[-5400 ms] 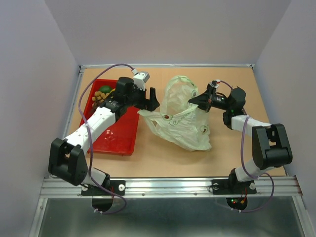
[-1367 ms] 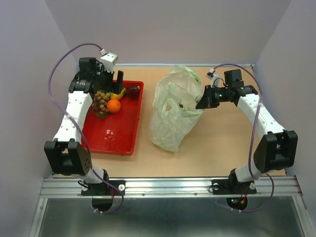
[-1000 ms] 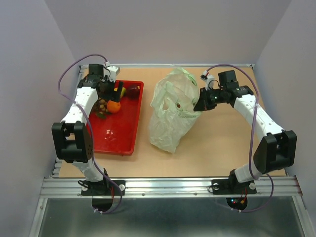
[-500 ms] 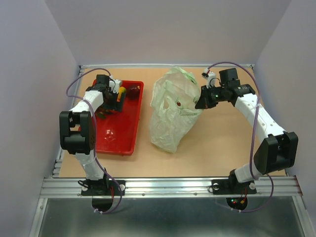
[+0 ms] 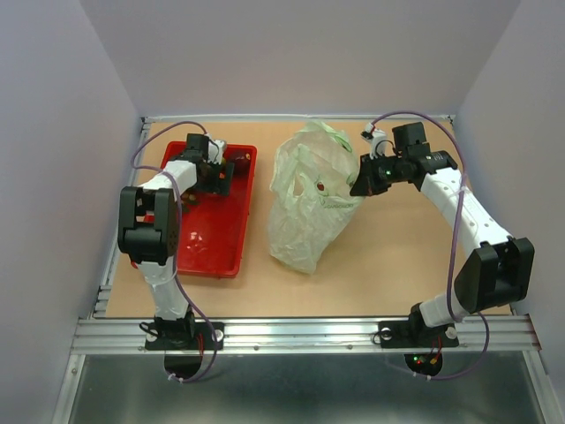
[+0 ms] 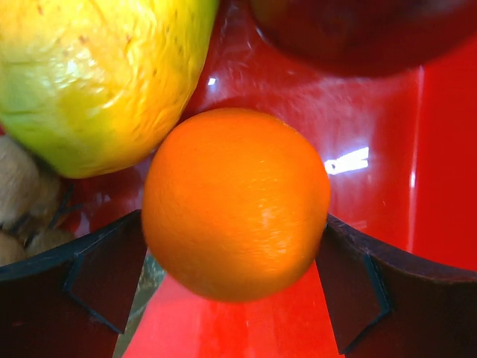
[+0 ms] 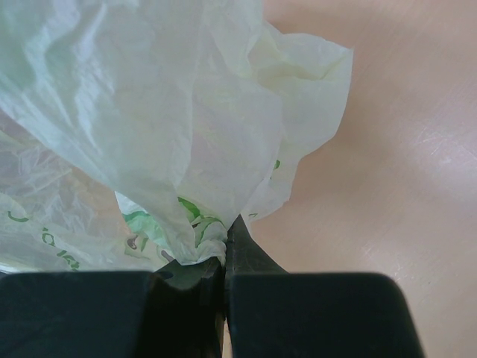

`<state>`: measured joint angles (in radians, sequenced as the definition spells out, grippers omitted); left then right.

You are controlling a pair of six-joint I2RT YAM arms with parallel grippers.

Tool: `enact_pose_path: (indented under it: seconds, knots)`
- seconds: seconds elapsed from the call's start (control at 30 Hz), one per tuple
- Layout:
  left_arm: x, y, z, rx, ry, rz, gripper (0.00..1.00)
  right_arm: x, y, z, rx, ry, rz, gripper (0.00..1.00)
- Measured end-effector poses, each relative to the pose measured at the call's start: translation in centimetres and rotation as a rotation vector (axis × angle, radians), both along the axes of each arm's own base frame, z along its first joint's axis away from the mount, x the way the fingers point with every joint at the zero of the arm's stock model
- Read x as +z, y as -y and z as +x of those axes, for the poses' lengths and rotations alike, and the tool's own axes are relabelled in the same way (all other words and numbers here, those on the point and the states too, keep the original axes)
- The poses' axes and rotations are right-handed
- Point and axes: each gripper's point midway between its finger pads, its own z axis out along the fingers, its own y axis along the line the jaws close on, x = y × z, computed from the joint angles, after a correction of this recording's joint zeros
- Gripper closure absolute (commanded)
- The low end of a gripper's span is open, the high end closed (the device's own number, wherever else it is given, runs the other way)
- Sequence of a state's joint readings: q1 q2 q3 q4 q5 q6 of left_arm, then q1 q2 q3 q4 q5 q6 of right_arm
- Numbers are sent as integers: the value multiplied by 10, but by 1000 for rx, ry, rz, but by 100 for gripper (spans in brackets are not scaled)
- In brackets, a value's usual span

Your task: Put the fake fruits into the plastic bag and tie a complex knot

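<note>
The fake fruits lie at the far end of the red tray (image 5: 207, 243). In the left wrist view an orange fruit (image 6: 235, 201) sits between my left gripper's (image 6: 231, 218) fingers (image 6: 97, 283), which are wide open. A yellow-green fruit (image 6: 97, 74), a dark red one (image 6: 358, 30) and a brownish bunch (image 6: 22, 201) crowd around it. The left gripper (image 5: 218, 174) hides most fruits from above. The pale-green plastic bag (image 5: 305, 212) stands mid-table. My right gripper (image 5: 358, 185) is shut on its right edge and holds it up; the right wrist view shows the pinched plastic (image 7: 149, 112) above the jaws (image 7: 225, 250). No knot shows.
The tray's near half (image 6: 373, 156) is bare red plastic. The tan tabletop (image 5: 397, 265) runs right of the bag. Grey walls close in at the back and on both sides.
My left arm has folded in and dropped onto the fruits at the tray's far end, the fingers now around the orange fruit. The right gripper has turned and come down a little, and the bag has moved with it.
</note>
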<state>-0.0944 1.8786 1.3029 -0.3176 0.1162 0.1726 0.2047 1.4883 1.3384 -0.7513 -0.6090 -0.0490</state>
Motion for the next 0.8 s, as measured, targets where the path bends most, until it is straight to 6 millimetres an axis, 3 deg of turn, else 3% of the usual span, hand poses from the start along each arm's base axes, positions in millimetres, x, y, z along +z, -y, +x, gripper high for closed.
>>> enact_pose_path:
  seconds: [0.23,0.43,0.5,0.6,0.67,0.8]
  knots:
    - [-5,1,6,23,3,-13,1,0,1,-2,5,2,-4,100]
    - [0,11,16,11,44,-65,37,1,1,-3,10,6,-7,99]
    - [2,16,15,-1,45,-89,56,1,1,-3,12,6,-9,100]
    - [10,20,13,-21,49,-109,61,0,2,-4,16,5,-12,100]
    - [23,23,6,-42,53,-124,63,0,2,-5,18,3,-14,99]
    - [81,35,-11,-109,119,-188,62,1,2,-4,22,11,-16,99]
